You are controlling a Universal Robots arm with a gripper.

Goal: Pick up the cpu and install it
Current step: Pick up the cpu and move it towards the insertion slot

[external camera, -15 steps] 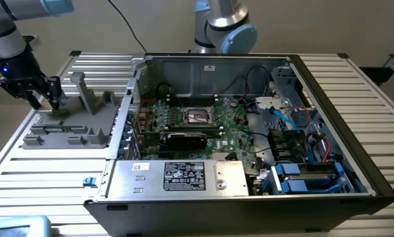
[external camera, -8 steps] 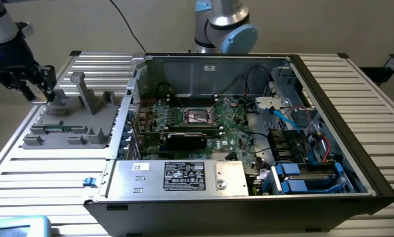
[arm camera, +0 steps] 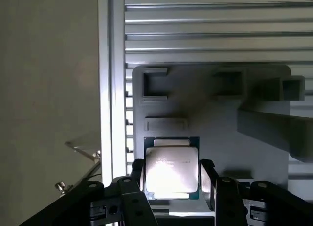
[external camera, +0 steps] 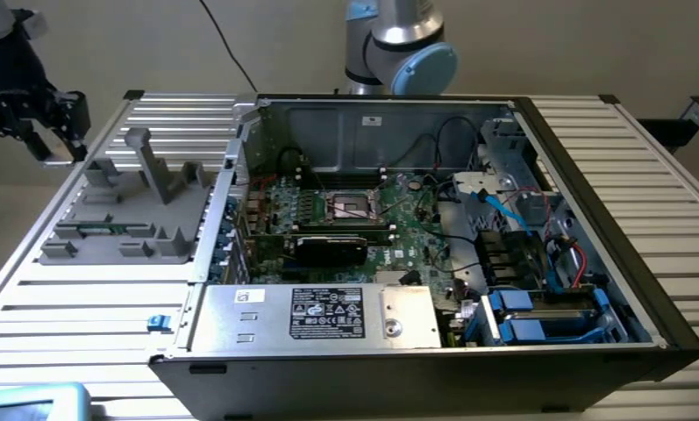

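While the gripper (external camera: 54,139) hangs above the far corner of the slatted table (external camera: 80,298) on the exterior view's left, its two fingers (arm camera: 138,173) are clenched on the single cpu (arm camera: 171,168) — one finger against each of two opposite edges. The chip's shiny metal lid faces the wrist camera, with a thin green rim around it. The chip is up in the air, clear of the one grey fixture tray (external camera: 121,219), which lies on the table under and slightly nearer than the gripper, along the table edge on the exterior view's left. Seen from the wrist, at least two square pockets show along one side of that tray.

One open computer case (external camera: 373,132) takes the middle of the table, just beside the tray. Inside lies one green motherboard (external camera: 414,232), and on it one cpu socket (external camera: 355,206) with a metal frame, well apart from the gripper and its chip. One black graphics card (external camera: 331,248) sits just on the near side of the socket. One silver power supply (external camera: 226,311) runs along the case's near edge and carries one black label (external camera: 325,313). Two blue drive caddies (external camera: 510,303) sit one behind the other at the case's near corner on the exterior view's right.

One small blue clip (external camera: 156,323) sits on the slats beside the case's near corner on the exterior view's left — and one robot arm (external camera: 398,48) rises behind the case's far edge.
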